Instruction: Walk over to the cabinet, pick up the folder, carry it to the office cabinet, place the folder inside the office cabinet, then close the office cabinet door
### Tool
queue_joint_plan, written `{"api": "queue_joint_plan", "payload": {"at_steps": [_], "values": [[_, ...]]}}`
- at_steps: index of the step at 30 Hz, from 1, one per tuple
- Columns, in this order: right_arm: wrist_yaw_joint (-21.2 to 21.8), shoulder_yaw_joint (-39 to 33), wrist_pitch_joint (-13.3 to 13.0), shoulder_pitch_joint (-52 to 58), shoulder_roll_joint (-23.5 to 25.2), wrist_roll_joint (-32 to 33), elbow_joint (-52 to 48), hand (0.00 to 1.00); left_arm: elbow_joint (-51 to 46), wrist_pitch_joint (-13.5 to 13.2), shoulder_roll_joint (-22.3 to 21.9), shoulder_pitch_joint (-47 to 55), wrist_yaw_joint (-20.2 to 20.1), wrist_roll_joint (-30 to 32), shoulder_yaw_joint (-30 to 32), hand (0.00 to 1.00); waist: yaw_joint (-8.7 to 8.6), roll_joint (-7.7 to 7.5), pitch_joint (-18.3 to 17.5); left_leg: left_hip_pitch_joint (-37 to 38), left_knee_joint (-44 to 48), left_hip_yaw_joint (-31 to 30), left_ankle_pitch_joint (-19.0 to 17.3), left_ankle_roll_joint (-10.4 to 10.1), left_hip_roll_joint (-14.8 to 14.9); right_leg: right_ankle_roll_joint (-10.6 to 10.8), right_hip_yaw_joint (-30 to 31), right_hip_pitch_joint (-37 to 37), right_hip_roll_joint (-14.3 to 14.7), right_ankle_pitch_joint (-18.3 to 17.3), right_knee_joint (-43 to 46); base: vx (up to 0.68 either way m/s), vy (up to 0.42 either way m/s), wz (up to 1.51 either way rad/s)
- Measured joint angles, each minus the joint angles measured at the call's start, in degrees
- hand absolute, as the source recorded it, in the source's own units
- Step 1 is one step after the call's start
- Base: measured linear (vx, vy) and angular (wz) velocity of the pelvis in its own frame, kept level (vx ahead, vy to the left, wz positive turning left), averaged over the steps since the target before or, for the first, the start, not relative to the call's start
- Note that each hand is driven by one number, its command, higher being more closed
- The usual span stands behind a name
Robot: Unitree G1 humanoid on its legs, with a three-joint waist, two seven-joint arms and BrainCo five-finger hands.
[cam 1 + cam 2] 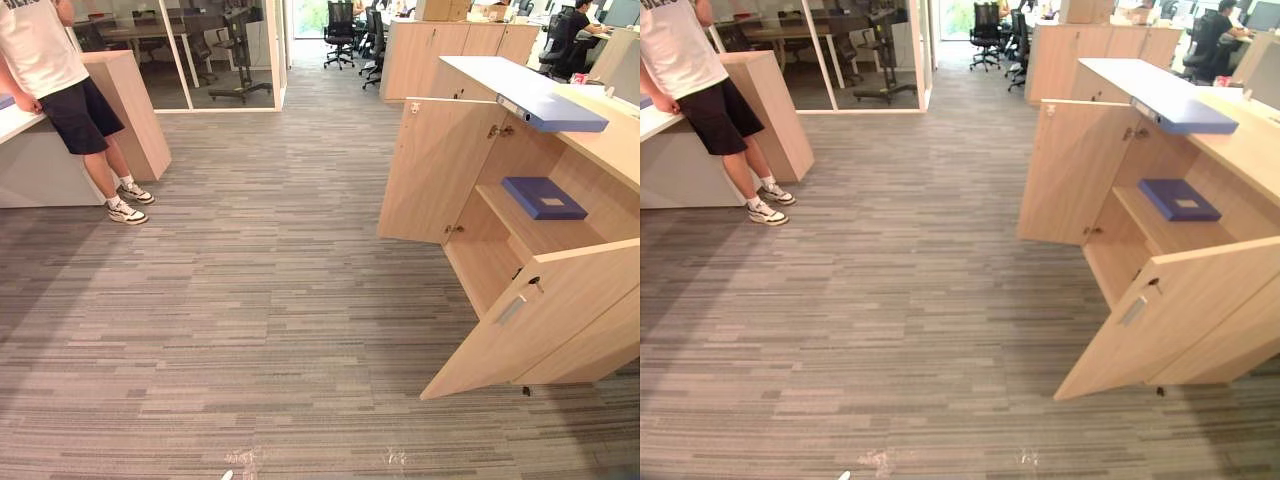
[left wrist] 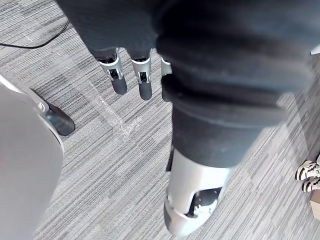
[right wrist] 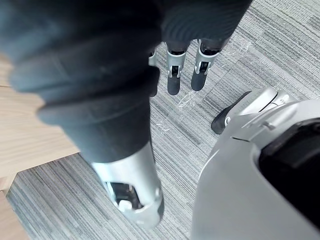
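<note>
While both arms hang beside the robot, the left hand (image 2: pixel 144 82) shows its fingers straight and relaxed, pointing down at the carpet (image 1: pixel 250 300) and holding nothing. The right hand (image 3: pixel 173 76) is in the same condition: fingers loose, nothing in its grasp.

Ahead and to the robot's right stands the office cabinet (image 1: pixel 612 145), well apart from both hands. Both of its doors are swung wide: the far door (image 1: pixel 435 170) stands out over the carpet, and the near door (image 1: pixel 530 315) angles toward the robot with its handle facing out. On the shelf (image 1: pixel 515 232) inside lies a dark blue folder (image 1: pixel 543 198), flat and clear of the door openings. A pale blue folder (image 1: pixel 535 95) lies on the cabinet top, its end overhanging the front edge above the open compartment. A person (image 1: pixel 45 60) leans at a desk on the far left, clear of the route.

Assessment: no folder is in hand. Which of the two is the task's folder cannot be settled from these views. If it is the dark blue one, placement is complete and only door closing remains; if the pale one, the pick-up is not yet begun. Either way the next move calls for walking closer to the cabinet, keeping clear of the near door's swing before raising a hand.
</note>
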Motion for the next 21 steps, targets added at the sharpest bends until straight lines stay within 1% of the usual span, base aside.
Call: {"api": "queue_joint_plan", "payload": {"at_steps": [6,11,13,15,18,21], "values": [[-0.50,-0.16,-0.45,-0.08,0.10,0.11,0.00,0.00,0.16,-0.70,-0.02,-0.34,-0.37,-2.12,-0.42,0.00,0.22,0.02,0.16,0.41,-0.41,-0.06,-0.19,-0.49,0.57,0.02,-0.10,0.73,0.58,0.01,-1.07,0.00,0.000,0.00],[-0.82,-0.26,-0.80,-3.05,0.58,-0.92,-0.12,0.00,0.21,-1.11,-0.04,-0.32,-0.29,-1.99,-0.65,0.00,0.41,-0.08,0.46,0.65,-0.55,-0.09,0.06,-0.89,1.00,0.06,-0.10,0.85,1.01,0.15,-1.08,-0.05,-0.024,0.00],[-1.60,-0.16,-0.98,-4.31,1.06,-3.73,-0.48,0.00,0.15,-1.46,0.01,-0.37,0.45,0.05,-1.33,0.00,0.52,-0.16,0.61,0.77,-0.61,-0.11,0.17,-1.02,1.13,0.00,-0.12,0.96,1.13,0.20,-1.37,-0.05,-0.015,0.00],[-3.10,-0.09,-1.12,-4.98,1.95,-7.21,-1.05,0.00,0.02,-2.36,-0.04,-0.42,2.42,3.51,-2.20,0.00,0.62,-0.21,0.74,0.95,-0.81,-0.36,0.39,-1.13,1.21,-0.16,-0.36,1.34,1.23,0.31,-1.93,-0.05,-0.018,0.04],[-4.47,-0.10,-1.12,-5.03,2.02,-8.68,-1.07,0.00,-0.23,-2.78,0.00,-0.50,3.54,5.44,-2.75,0.00,1.00,-0.23,0.77,1.15,-1.15,-0.55,0.58,-1.18,1.26,-0.17,-0.87,1.56,1.30,0.31,-2.09,-0.02,-0.014,0.05],[-4.52,-0.21,-0.98,-5.41,2.02,-10.61,-1.02,0.00,-0.22,-2.93,0.16,-0.63,3.61,6.81,-2.93,0.00,0.99,-0.32,0.83,1.17,-1.79,-0.97,0.88,-1.15,1.23,-0.17,-1.44,1.60,1.28,0.31,-2.32,-0.01,-0.008,0.08]]}}
